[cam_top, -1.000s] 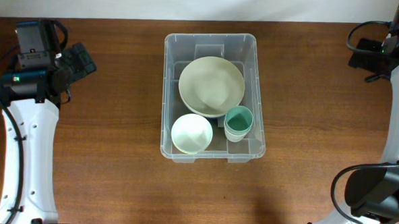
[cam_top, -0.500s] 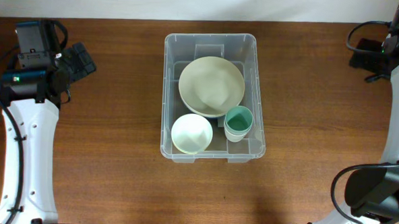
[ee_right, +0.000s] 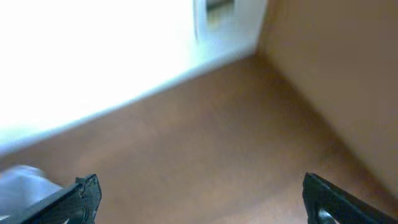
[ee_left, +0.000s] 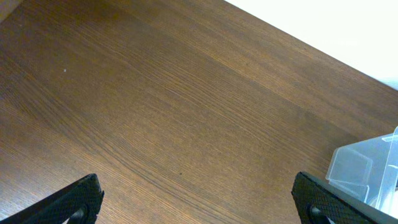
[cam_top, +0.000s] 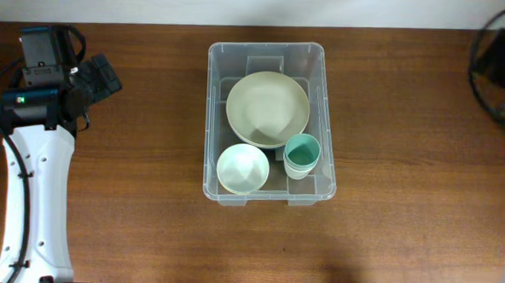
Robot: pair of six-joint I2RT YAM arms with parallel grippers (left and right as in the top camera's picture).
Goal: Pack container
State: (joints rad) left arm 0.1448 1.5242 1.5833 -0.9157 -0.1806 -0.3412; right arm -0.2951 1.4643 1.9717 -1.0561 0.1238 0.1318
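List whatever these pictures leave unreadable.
- Right arm: overhead, a dark blur cut off by the right edge.
- Container: left wrist, only a corner, cut by the right edge.
- Pale smear: right wrist, too motion-blurred to identify.
- Under the big bowl: overhead, hidden by the bowl itself.
- Green cup: overhead, too small to tell whether it is nested in a white one.

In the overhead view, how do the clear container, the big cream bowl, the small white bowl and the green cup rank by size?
1. clear container
2. big cream bowl
3. small white bowl
4. green cup
The last three lie inside the container, so nearness to the camera hardly matters.
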